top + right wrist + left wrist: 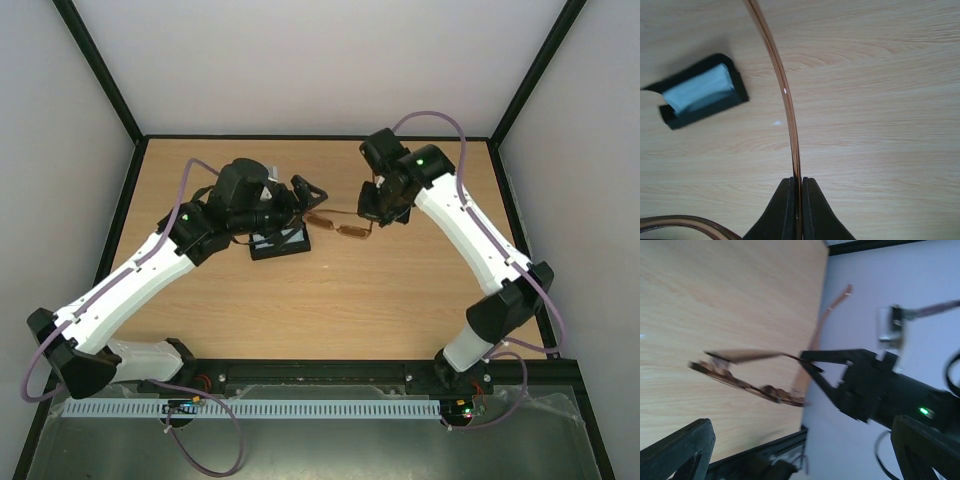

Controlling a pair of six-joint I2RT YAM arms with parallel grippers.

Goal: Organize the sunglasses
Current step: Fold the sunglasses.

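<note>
The sunglasses (pixel 340 226) hang just above the table between my two grippers. They have a thin brown frame and amber lenses, and they show blurred in the left wrist view (pixel 747 385). My right gripper (pixel 374 212) is shut on one slim temple arm (pixel 788 115), which is pinched between its fingertips (pixel 797 200). My left gripper (pixel 304 194) is open and empty just left of the glasses. Its fingers (pixel 680 450) stand wide apart at the bottom of the left wrist view, clear of the frame.
A black oblong case (pixel 280 240) lies open on the table under my left wrist, with a light blue cloth (pixel 699 90) inside it. Black frame rails run along the table's edges, with white walls beyond them.
</note>
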